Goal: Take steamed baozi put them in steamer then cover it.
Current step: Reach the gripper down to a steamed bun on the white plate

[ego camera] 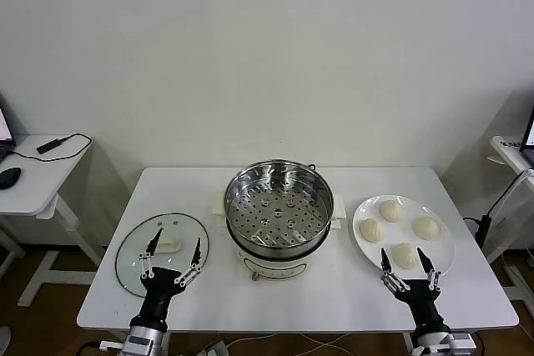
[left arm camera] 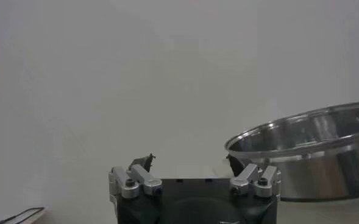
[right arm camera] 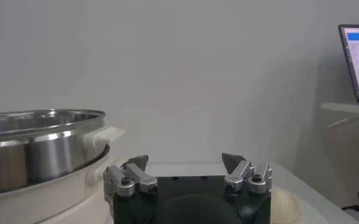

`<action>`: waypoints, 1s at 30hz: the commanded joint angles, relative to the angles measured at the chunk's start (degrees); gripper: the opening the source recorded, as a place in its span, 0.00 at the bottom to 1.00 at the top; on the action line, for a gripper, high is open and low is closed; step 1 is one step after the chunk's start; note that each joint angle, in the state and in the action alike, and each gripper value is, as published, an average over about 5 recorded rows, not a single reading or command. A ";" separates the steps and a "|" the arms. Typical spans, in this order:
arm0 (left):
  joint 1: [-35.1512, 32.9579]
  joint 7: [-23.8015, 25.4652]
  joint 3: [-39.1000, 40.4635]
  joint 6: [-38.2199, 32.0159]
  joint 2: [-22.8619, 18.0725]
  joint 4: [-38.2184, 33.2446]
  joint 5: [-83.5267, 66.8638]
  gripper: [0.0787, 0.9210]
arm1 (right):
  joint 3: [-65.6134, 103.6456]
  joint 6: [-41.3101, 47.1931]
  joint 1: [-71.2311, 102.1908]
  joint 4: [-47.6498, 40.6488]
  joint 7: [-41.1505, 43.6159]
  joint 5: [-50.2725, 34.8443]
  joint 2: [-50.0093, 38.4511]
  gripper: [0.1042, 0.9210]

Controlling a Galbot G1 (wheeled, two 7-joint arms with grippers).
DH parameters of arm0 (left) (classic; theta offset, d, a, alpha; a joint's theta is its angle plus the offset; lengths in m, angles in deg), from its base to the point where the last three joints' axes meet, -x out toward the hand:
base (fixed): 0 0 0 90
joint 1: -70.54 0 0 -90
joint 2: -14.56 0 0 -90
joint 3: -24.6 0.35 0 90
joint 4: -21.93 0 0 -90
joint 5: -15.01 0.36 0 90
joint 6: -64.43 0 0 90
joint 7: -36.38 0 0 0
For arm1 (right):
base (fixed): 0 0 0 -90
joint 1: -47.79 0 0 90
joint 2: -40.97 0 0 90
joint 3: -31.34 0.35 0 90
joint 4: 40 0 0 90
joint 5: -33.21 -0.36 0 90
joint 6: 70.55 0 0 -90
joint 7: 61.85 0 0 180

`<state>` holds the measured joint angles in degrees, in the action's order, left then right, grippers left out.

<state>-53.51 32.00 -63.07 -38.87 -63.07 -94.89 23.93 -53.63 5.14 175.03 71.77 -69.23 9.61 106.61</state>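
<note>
Left hand [ego camera: 173,258] sits at the near left edge of the tabletop [ego camera: 275,306], fingers spread apart, nothing between them, tips over the near part of the cover [ego camera: 162,253]. Right hand [ego camera: 410,263] at the near right edge, fingers also spread apart and empty, tips at the near rim of the white plate [ego camera: 444,252], just beside the closest bun.

Cover lies flat on the tabletop at left, clear glass with metal rim, cream handle up. Steamer [ego camera: 279,216] stands mid-tabletop between cover and plate, uncovered, perforated tray bare, cream base with side handles below it. Four steamed baozi [ego camera: 405,256] all on the plate at right, none in the steamer; two nearer, two farther, apart from each other.

Left wrist view: left hand's open fingers low in frame, steamer's steel wall [left arm camera: 313,155] beyond them to one side. Right wrist view: steamer and its cream handle [right arm camera: 103,137] beside the open fingers, one bun partly visible at the frame edge.

Farther out: side desk [ego camera: 33,181] at far left with a cable and a mouse, another stand at far right with a laptop [right arm camera: 357,61]. Plain wall behind.
</note>
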 commanded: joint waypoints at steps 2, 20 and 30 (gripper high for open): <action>-0.07 0.08 0.03 -0.18 0.01 -0.08 -0.13 0.88 | -0.04 0.04 0.13 0.16 -0.23 -0.25 0.06 0.88; -0.46 0.17 0.29 -2.56 -0.72 -2.47 0.05 0.88 | -5.81 8.96 -37.91 -26.82 -2.91 -14.44 -17.15 0.88; 0.66 0.04 -0.44 -2.68 -0.34 -2.51 0.54 0.88 | -21.36 13.99 -55.23 -41.70 22.70 -14.23 -28.34 0.88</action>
<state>-52.92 32.07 -63.48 -41.36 -63.39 -97.35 24.17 -68.20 15.71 131.24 39.20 -56.93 -2.31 84.78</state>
